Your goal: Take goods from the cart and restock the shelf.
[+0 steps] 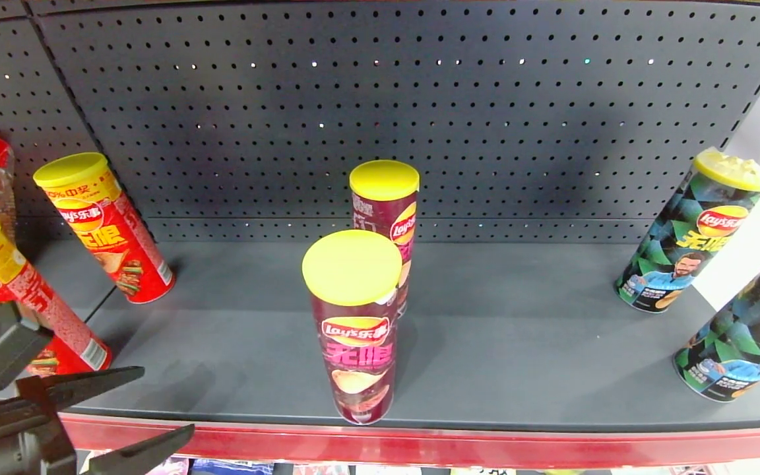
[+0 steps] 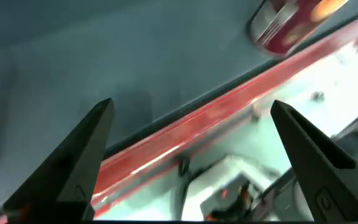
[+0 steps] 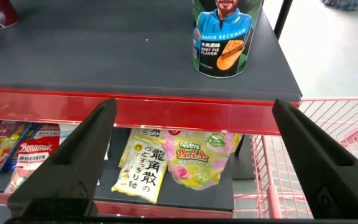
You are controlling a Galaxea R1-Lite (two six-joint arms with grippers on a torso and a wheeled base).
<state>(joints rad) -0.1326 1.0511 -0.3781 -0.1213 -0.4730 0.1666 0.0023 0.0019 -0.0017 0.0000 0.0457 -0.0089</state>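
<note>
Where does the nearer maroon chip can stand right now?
In the head view, the nearer maroon can stands upright mid-shelf, close to the red front edge, just in front of the second maroon can.

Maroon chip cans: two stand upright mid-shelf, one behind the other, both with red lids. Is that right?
Not quite: the lids are yellow, not red. The head view shows the front maroon chip can and rear maroon chip can upright on the shelf, one behind the other.

Left pincer, right pincer — both agape
</note>
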